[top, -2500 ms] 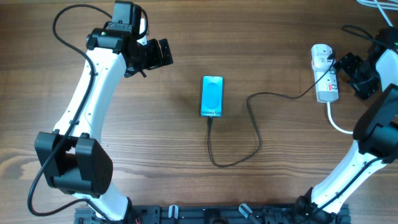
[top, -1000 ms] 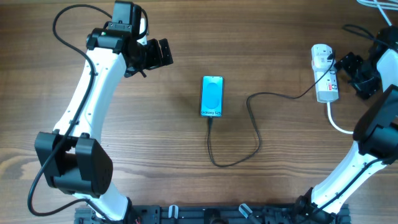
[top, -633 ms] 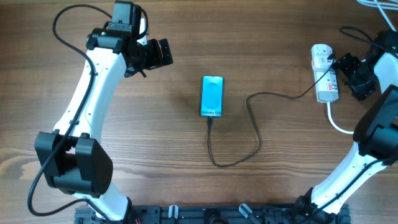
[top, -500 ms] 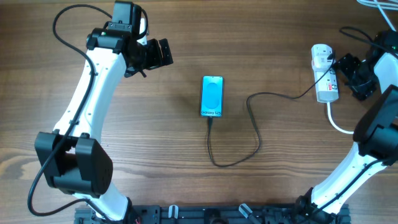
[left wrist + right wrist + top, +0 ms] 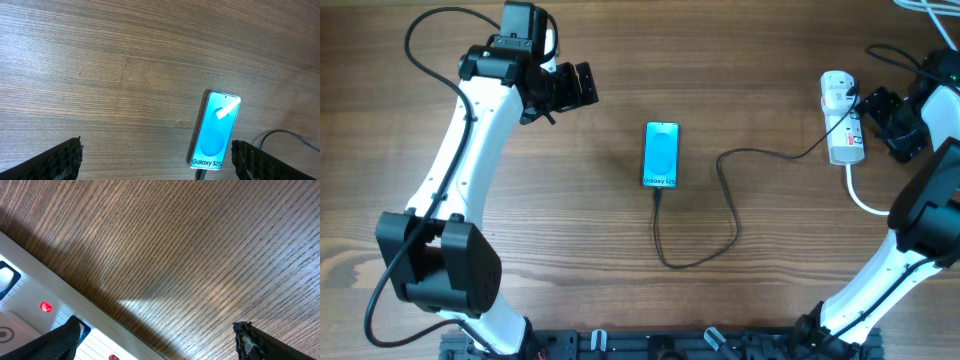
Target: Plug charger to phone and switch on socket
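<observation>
The phone lies at the table's middle with its teal screen up; it also shows in the left wrist view. The thin black charger cable joins the phone's near end, loops right and runs to its white plug in the white socket strip at the far right. My right gripper is open and empty just right of the socket, one finger over the strip's edge, where a red light glows. My left gripper is open and empty, far left of the phone.
The socket's thick white cord curves from the strip toward my right arm. Other cables lie at the far right corner. A black rail runs along the table's near edge.
My right gripper has not moved. The left arm, phone and cable have not moved.
</observation>
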